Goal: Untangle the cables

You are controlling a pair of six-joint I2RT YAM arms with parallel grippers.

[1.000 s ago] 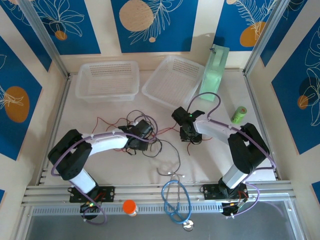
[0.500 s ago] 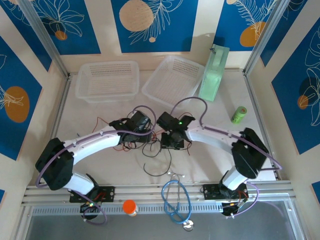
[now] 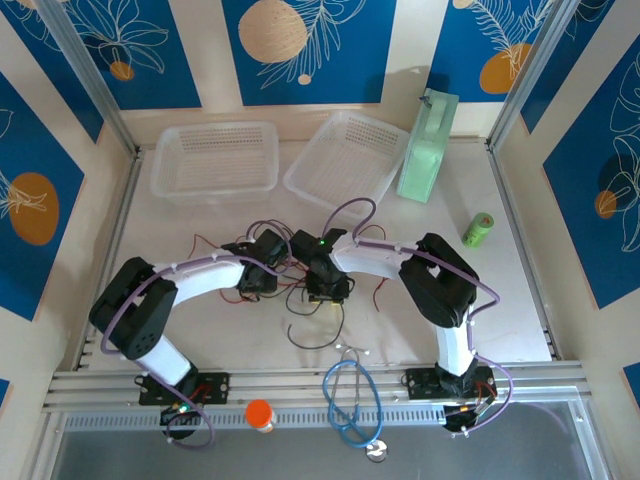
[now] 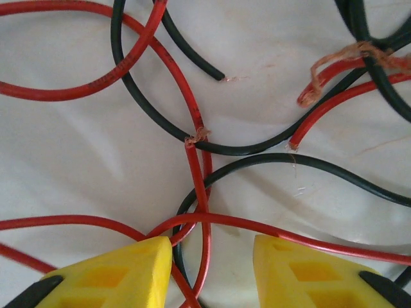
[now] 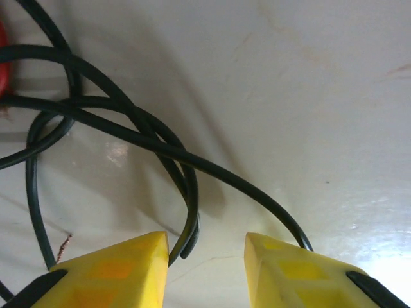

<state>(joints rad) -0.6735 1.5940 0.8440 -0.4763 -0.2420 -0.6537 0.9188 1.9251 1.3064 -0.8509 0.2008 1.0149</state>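
Cables (image 3: pixel 300 297) in a loose knot of red and black strands, lying at the centre of the top view between the two arms, with one black loop trailing toward the lower centre of the frame near the stethoscope (image 3: pixel 350 405). Left gripper (image 4: pixel 212 256) is released: its yellow fingers are spread at the bottom of the left wrist view, with a red strand (image 4: pixel 198 173) and a black one passing through the gap. Right gripper (image 5: pixel 207 256) is likewise released, its fingers spread at the bottom of the right wrist view below a black loop (image 5: pixel 72 110), one cut end of which lies in the gap. Principal hazard: either claw, on closing, would probably take more than one strand (the left gap holds red and black crossing together), and a pull would then tighten the knot rather than free a wire. Second hazard: the two grippers sit close together in the top view, so opposed pulls or a misjudged sweep could bring the wrists into contact. Third: the bare copper ends (image 4: pixel 359 50), frayed in the upper right of the left wrist view, could snag on neighbouring insulation and drag the whole bundle along. Fourth: a thin strand gripped near its tip, as the black end in the right wrist view would be, may slip from the pads. A long drag toward the lower edge could also catch the stethoscope.
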